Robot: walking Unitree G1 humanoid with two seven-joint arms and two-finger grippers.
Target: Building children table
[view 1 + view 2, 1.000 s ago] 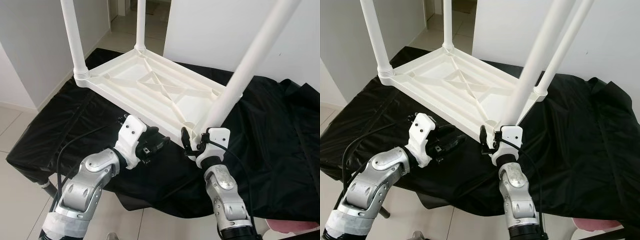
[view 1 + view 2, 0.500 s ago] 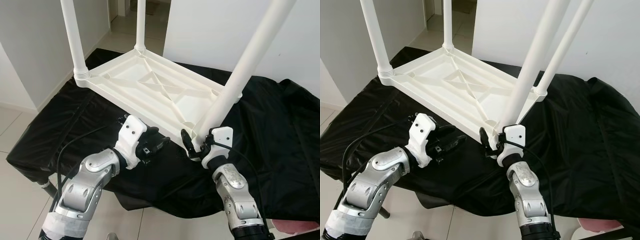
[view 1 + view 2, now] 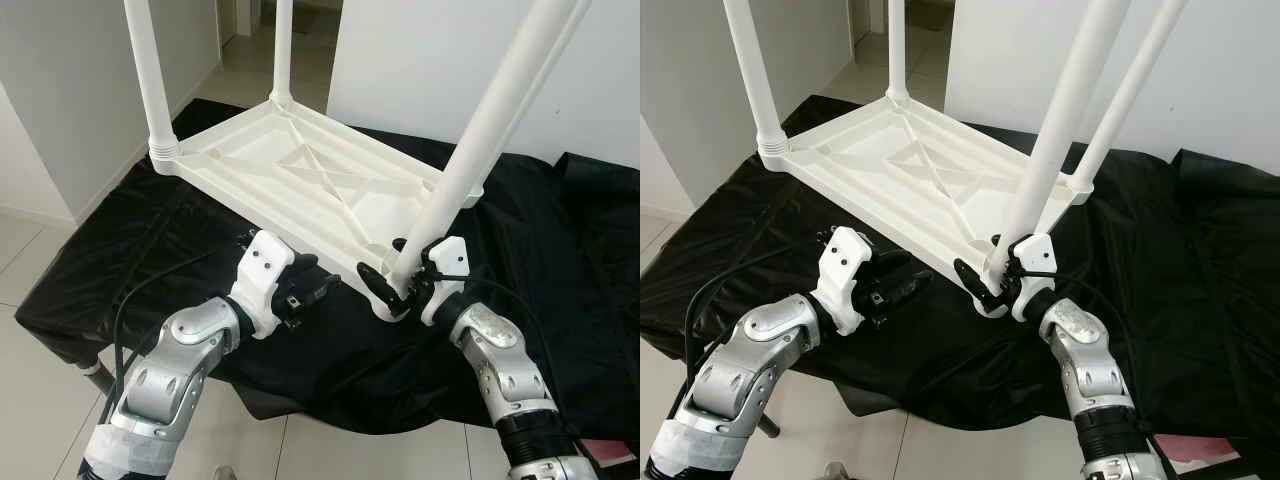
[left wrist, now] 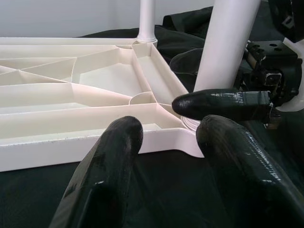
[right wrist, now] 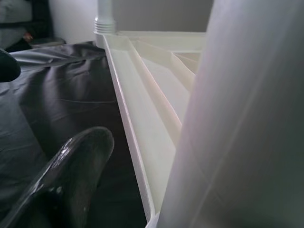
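A white plastic children's table (image 3: 300, 170) lies upside down on a black cloth (image 3: 120, 260), with its legs pointing up. My right gripper (image 3: 392, 270) is open around the foot of the near right leg (image 3: 480, 130), where that leg meets the corner socket. One finger (image 4: 218, 104) crosses in front of the leg. The leg (image 5: 247, 118) looms close in the right wrist view beside one finger (image 5: 71, 175). My left gripper (image 3: 318, 288) is open just in front of the table's near edge (image 4: 95, 142), with nothing between its fingers (image 4: 109, 161).
Other legs stand at the left corner (image 3: 150, 70), the far corner (image 3: 282, 50) and the far right corner (image 3: 1130, 90). A white wall (image 3: 430, 50) rises behind. The cloth-covered surface ends close in front of me, with tiled floor (image 3: 20, 340) to the left and below.
My right forearm has swung out to the right while the gripper stayed at the leg's foot. The near right leg now stands a little more upright. The left arm has not moved.
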